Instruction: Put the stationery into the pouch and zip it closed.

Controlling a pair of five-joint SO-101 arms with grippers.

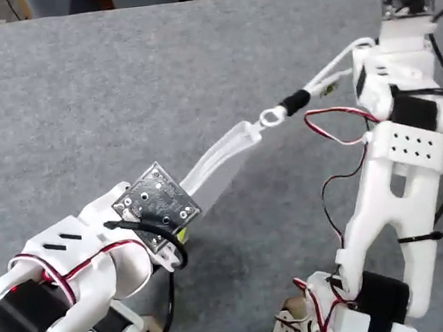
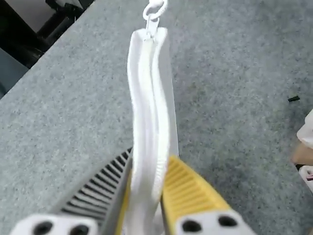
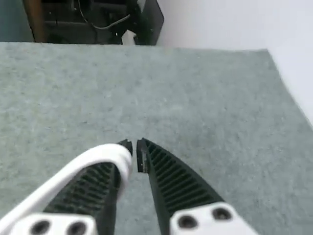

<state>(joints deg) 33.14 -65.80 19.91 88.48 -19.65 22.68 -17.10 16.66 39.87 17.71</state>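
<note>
High view: the left arm [image 1: 80, 250] holds one end of the translucent pouch [image 1: 221, 157], which stretches diagonally over the grey felt table [image 1: 80, 85] toward the right gripper [image 1: 316, 86]. The pouch's ring pull [image 1: 268, 117] and black tab [image 1: 294, 102] sit well short of that gripper, joined to it by a white cord loop. Red-and-white wires [image 1: 335, 127] loop nearby and could snag.

Left wrist view: the left gripper [image 2: 146, 169] is clamped on the pouch, and the zipper seemingly runs to the far end. Firm, steady tension should help any last pull.

Right wrist view: the fingertips [image 3: 124, 146] are nearly together with the white cord passing between them. Whether they pinch the cord is unclear.
</note>
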